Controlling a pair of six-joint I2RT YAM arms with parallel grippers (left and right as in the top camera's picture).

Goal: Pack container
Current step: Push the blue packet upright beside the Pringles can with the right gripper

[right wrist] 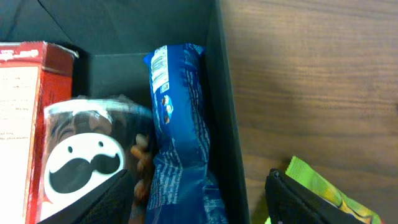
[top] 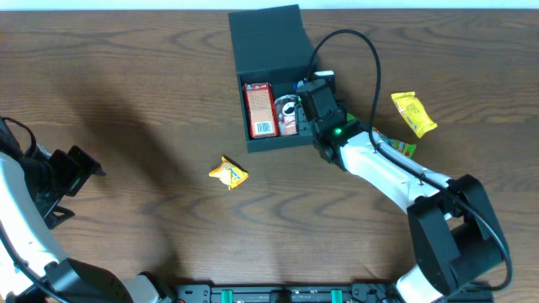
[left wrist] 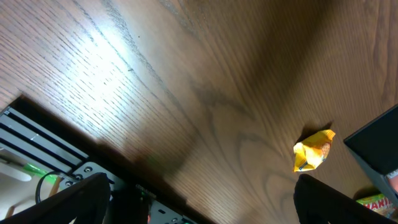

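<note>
container: The dark container (top: 278, 141) is seen at the far middle of the tabletop (top: 152, 84), its flap lid raised; a red-and-white carton (top: 259, 109) and a moustache-face can (right wrist: 81, 162) are packed in it.
right claw: The right claw (right wrist: 199, 202) is held released over the right wall of the container; one finger is inside, one outside, and nothing is grasped.
blue packet: A blue packet (right wrist: 177, 124) lies inside, against the right wall, with its long axis parallel to that wall. It is between the two open fingers but touched by neither.
green packet: A green packet (right wrist: 317, 193) is found on the tabletop just outside that wall, under the outer finger and very near the right claw.
yellow packets: A crumpled packet (top: 229, 173) lies in front of the container, a flat packet (top: 413, 114) to its right, both well apart from it.
left claw: The left claw (left wrist: 199, 190) is released and empty, far at the left edge.
next move: The green packet is judged to be the likely next pick, a short shift outward for the right arm.
</note>
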